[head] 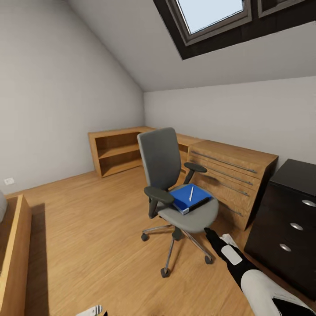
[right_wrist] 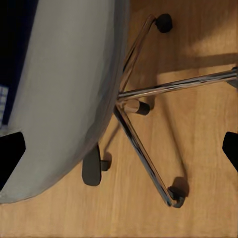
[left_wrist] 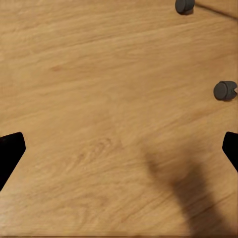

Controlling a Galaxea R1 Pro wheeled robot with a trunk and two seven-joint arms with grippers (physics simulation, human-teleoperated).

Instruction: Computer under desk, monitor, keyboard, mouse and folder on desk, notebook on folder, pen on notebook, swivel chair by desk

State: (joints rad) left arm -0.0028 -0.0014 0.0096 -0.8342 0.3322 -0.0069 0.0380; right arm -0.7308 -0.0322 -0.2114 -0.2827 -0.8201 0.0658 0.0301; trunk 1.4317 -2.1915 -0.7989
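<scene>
The grey swivel chair (head: pixel 164 175) stands mid-room on the wood floor. On its seat lies the blue folder (head: pixel 188 199) with the pale pen (head: pixel 191 193) on top. I cannot make out the notebook. My right gripper (head: pixel 212 235) hovers open just off the seat's front right edge, empty. In its wrist view (right_wrist: pixel 119 153) it looks down past the seat (right_wrist: pixel 64 99) onto the chrome star base (right_wrist: pixel 144 148). My left gripper (left_wrist: pixel 119 153) is open over bare floor, close to two chair casters (left_wrist: pixel 225 90). Computer, monitor, keyboard and mouse are out of view.
The desk's black drawer unit (head: pixel 289 215) stands at the right, close behind my right arm. Light wooden cabinets (head: pixel 228 175) and shelves (head: pixel 116 153) line the far walls. A wooden furniture edge (head: pixel 15 245) sits at the left. Open floor lies left of the chair.
</scene>
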